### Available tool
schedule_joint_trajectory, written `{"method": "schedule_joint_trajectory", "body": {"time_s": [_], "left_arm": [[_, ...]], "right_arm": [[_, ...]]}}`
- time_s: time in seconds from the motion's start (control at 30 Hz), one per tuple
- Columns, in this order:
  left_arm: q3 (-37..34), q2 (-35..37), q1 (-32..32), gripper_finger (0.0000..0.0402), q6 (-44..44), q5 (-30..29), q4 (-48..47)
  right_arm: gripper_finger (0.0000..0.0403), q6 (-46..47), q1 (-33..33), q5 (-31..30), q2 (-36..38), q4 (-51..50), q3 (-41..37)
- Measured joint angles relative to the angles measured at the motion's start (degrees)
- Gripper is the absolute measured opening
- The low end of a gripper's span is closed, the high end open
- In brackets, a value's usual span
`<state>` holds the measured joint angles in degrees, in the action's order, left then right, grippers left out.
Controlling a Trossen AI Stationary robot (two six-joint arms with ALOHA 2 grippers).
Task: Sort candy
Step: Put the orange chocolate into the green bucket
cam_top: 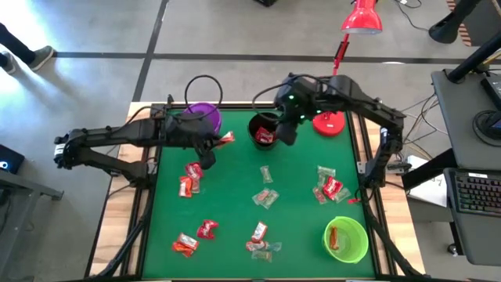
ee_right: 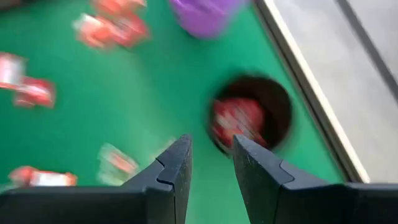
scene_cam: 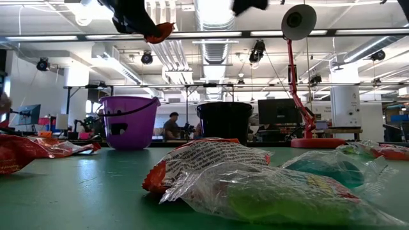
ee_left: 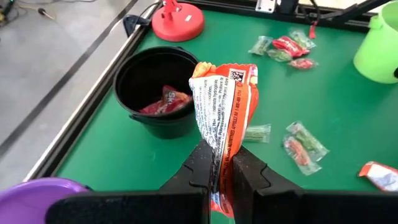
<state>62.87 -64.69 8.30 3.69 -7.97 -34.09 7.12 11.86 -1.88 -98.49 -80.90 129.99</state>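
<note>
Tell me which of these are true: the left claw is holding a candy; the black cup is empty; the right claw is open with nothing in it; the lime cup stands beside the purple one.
1. The left claw is holding an orange-red candy. True.
2. The black cup is empty. False: red candy lies inside it.
3. The right claw is open with nothing between its fingers. True.
4. The lime green cup stands beside the purple cup. False: they sit at opposite corners of the green table.
</note>
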Motion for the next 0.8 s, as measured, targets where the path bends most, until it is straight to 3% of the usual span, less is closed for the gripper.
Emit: {"method": "schedule_joint_trajectory", "body": {"time_s": [0.2, 0.5, 0.8], "left_arm": [[0.0, 1.68, 1.83, 0.0004, -3.26, 0.02, 0.48], [0.0, 7.43, 3.27, 0.0004, -4.48, 1.23, 9.21], [0.0, 7.31, 3.47, 0.0004, -4.22, 1.2, 16.46]], "right_arm": [[0.0101, -3.14, -2.08, 6.42, -1.18, 14.4, -0.11], [0.011, -2.89, -2.76, 6.41, -1.73, 24.68, -1.87], [0.0111, -1.6, -3.06, 4.92, -2.49, 37.31, -5.03]]}}
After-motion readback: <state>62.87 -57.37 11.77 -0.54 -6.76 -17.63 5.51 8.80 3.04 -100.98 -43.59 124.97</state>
